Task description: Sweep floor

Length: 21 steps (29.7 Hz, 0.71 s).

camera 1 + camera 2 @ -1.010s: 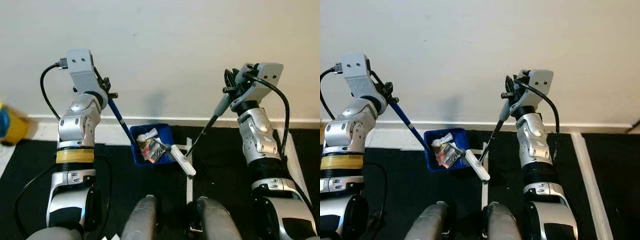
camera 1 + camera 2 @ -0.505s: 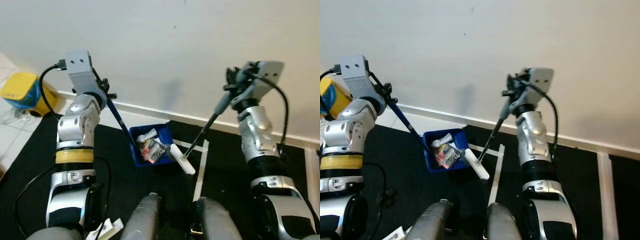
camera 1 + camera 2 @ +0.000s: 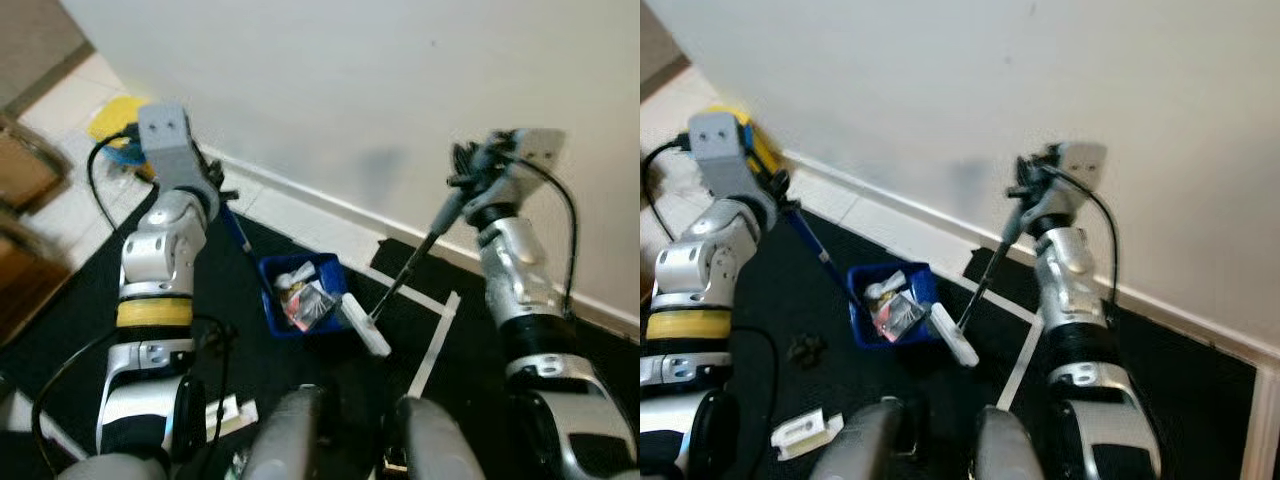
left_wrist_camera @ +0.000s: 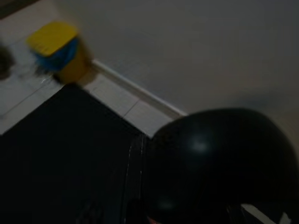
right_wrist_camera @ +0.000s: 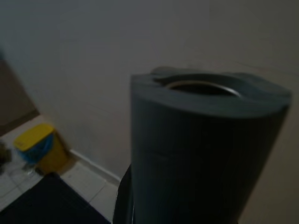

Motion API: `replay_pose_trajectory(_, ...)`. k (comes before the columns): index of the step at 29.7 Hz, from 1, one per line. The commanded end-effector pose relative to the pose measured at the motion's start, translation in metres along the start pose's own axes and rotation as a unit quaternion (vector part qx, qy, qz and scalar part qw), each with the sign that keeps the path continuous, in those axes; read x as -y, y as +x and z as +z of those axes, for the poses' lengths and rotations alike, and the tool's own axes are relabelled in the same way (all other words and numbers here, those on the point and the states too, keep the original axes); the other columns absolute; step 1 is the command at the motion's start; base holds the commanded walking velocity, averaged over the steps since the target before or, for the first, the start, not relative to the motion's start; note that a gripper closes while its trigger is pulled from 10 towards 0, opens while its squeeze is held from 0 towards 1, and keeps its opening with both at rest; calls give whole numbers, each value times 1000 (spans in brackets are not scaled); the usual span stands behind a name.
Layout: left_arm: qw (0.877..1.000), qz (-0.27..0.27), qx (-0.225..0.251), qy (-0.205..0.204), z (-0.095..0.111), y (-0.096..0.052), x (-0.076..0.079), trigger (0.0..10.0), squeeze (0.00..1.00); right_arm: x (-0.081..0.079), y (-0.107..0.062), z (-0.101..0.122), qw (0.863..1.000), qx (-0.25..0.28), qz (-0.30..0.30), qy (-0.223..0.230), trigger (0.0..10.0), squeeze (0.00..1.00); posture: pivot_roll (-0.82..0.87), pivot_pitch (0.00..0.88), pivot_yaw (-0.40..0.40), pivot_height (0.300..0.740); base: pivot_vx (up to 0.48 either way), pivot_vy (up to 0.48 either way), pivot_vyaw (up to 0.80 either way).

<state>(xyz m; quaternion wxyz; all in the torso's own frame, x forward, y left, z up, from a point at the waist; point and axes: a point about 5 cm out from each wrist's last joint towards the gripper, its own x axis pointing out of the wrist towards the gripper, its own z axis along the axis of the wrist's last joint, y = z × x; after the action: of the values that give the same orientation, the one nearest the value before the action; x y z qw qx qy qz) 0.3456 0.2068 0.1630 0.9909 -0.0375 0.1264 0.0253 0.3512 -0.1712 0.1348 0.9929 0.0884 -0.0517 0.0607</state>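
Left tool [image 3: 212, 190] raised, clamped on blue dustpan [image 3: 300, 294] handle; pan low over black mat [image 3: 90, 310], full of scraps. Right tool [image 3: 470, 175] gripping grey broom [image 3: 405, 268] handle, white head [image 3: 364, 324] touching pan's edge. Yellow bin [image 3: 758, 145] by wall.

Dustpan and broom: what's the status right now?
Left end effector grips blue dustpan, trash inside. Right end effector grips broom. White litter on black mat.
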Motion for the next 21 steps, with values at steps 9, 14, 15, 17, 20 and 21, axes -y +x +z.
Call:
replay_pose_trajectory(9,999,-5,32,-9,13,-1,-1,10000,0,-5,-1,-8,1000,-14,4,9,10000,0,-14,50,82,740,0,0,757)
replay_pose_trajectory(14,999,-5,32,-10,13,-2,-1,10000,0,-5,0,-8,1000,-14,6,8,10000,0,-13,48,79,740,0,0,758)
replay_pose_trajectory(15,999,-5,32,-10,12,-2,-1,10000,0,-5,0,-8,1000,-14,7,8,10000,0,-13,47,79,740,0,0,756)
replay_pose_trajectory(17,999,-5,32,-11,12,-2,-1,10000,0,-5,0,-8,1000,-14,7,8,10000,0,-13,46,79,740,0,0,759)
replay_pose_trajectory(20,999,-4,32,-11,12,-2,-2,10000,0,-5,0,-7,1000,-14,7,7,10000,0,-14,45,78,740,0,0,758)
replay_pose_trajectory(21,999,-3,32,-12,12,-2,-2,10000,0,-5,0,-7,1000,-14,8,7,10000,0,-14,45,78,740,0,0,756)
